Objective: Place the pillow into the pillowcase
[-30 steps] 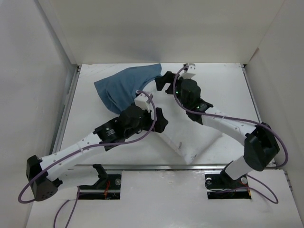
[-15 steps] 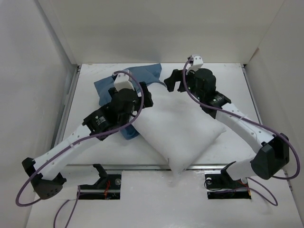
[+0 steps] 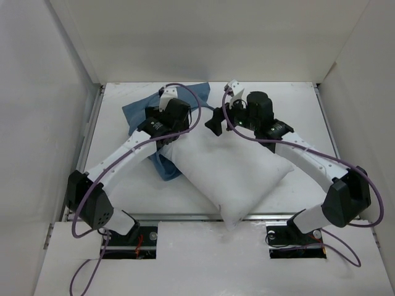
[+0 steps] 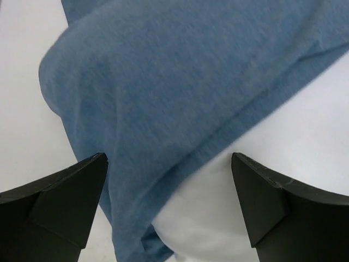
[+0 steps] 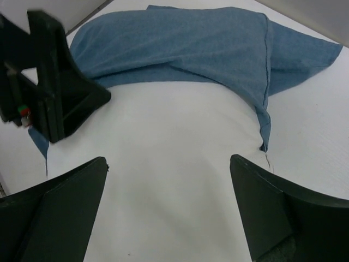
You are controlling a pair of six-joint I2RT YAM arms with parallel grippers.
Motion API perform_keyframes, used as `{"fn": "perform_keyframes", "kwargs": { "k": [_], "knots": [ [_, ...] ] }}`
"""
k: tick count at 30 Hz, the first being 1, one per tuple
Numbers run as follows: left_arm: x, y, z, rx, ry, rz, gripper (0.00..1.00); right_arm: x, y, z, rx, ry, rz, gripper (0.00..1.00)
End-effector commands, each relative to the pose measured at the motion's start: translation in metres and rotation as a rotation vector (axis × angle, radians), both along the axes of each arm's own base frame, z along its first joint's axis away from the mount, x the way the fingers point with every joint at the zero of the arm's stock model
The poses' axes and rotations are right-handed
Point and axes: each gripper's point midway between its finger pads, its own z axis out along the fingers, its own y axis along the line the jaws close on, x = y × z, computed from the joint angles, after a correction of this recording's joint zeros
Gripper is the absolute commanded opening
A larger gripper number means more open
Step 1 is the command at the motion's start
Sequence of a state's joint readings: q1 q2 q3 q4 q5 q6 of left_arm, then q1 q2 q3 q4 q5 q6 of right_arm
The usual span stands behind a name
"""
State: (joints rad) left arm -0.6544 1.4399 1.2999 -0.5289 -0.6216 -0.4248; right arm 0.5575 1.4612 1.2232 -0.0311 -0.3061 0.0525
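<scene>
1. The pillow (image 3: 237, 169) is seen lying diagonally across the middle of the top view. Its upper-left end is capped by the pillowcase (image 3: 139, 114), which is bunched at the upper left of the surface (image 3: 296, 105).
2. Blue cloth is spotted both over and under that end, so a start is judged made: one end is in the mouth, while the greater part of the pillow is bare.
3. The case is not yet drawn down the pillow's length toward the lower right, and that is what is left.
4. The left end effector (image 4: 169, 161) is held wide apart over the hem, with nothing gripped. The right end effector (image 5: 168, 162) is spread just as wide above bare pillow, also with nothing in it.
5. The hem is seen slanting from upper right to lower left in the left wrist view.
6. Open surface is offered at the right and upper right. The pillow's lowest corner is at the near edge, bottom centre, and the case is near the left wall (image 3: 55, 123).
</scene>
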Motion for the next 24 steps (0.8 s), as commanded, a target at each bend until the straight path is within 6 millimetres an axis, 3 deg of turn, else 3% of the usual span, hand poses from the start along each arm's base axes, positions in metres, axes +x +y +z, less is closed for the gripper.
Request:
{"fn": "perform_keyframes", "kwargs": {
  "k": [1,6,8,10,12,13,15,17,20,21,23,24],
  "knots": [
    [0.026,0.001,0.029,0.013,-0.073,-0.028,0.95,-0.009,0.007,-0.001,-0.015,-0.033,0.075,0.99],
    [0.047,0.017,0.012,0.094,-0.024,0.036,0.92,-0.013,0.008,-0.015,-0.044,-0.025,0.091,0.99],
    [0.056,0.004,0.009,0.073,-0.031,-0.017,0.91,-0.016,0.012,-0.015,-0.052,-0.035,0.105,0.99],
    [0.064,0.003,0.001,0.087,-0.017,-0.024,0.85,-0.018,0.014,-0.016,-0.054,-0.036,0.104,0.99],
    [0.069,0.0,0.0,0.088,-0.015,-0.024,0.65,-0.02,0.016,-0.018,-0.061,-0.03,0.106,0.99],
    [0.073,-0.002,0.001,0.087,-0.018,-0.024,0.39,-0.02,0.016,-0.018,-0.068,-0.038,0.109,0.97],
    [0.074,-0.006,0.005,0.076,-0.021,-0.046,0.2,-0.027,0.027,-0.02,-0.072,-0.048,0.149,0.97],
    [0.075,-0.011,0.013,0.053,-0.036,-0.071,0.04,-0.033,0.042,-0.035,-0.113,-0.063,0.17,0.97],
    [0.076,-0.018,0.035,0.01,-0.094,-0.112,0.0,-0.028,0.06,-0.039,-0.138,-0.139,0.144,0.98],
    [0.072,-0.023,0.038,-0.001,-0.103,-0.13,0.0,-0.022,0.066,-0.05,-0.14,-0.137,0.144,0.99],
    [0.068,-0.026,0.044,-0.02,-0.115,-0.157,0.0,-0.011,0.076,-0.049,-0.13,-0.15,0.142,0.99],
    [0.062,-0.026,0.054,-0.024,-0.135,-0.171,0.0,-0.003,0.08,-0.071,-0.159,-0.118,0.136,0.99]
  ]
}}
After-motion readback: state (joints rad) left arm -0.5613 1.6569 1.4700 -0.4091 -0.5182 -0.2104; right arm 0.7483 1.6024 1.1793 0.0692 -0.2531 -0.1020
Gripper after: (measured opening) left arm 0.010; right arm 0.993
